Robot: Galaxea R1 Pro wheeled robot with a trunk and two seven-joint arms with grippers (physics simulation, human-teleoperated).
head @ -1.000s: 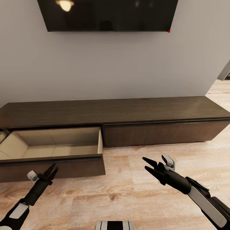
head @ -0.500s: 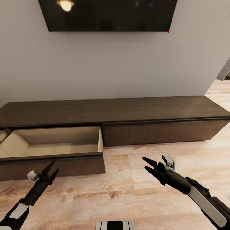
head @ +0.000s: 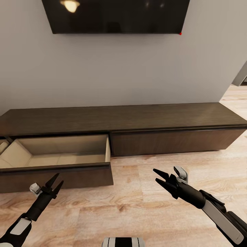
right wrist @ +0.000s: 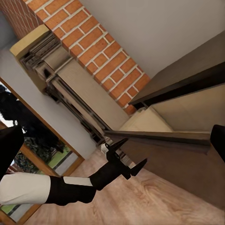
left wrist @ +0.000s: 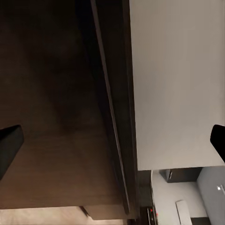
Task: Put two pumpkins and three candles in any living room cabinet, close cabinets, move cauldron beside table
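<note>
The cabinet [head: 123, 118] is a long, low dark-brown unit against the wall. Its left drawer [head: 58, 175] is pulled out, and the part of its pale beige interior [head: 61, 151] that I see holds nothing. The right front [head: 171, 142] is closed. My left gripper [head: 58, 179] hovers open just in front of the pulled-out drawer front, whose dark wood [left wrist: 56, 117] is close up in the left wrist view. My right gripper [head: 155, 175] is open above the floor, in front of the closed front. The pumpkins, candles, cauldron and table are out of view.
A dark TV [head: 116, 15] hangs on the wall above the unit. Light wood floor [head: 137, 202] stretches in front. An opening [head: 242, 77] lies at the far right. The right wrist view shows a brick wall [right wrist: 93, 51] beyond the drawer end and my left gripper [right wrist: 126, 164].
The whole picture has shifted slightly, so the camera moved. The left gripper's fingers have spread a little wider by the drawer front. The right arm has held still.
</note>
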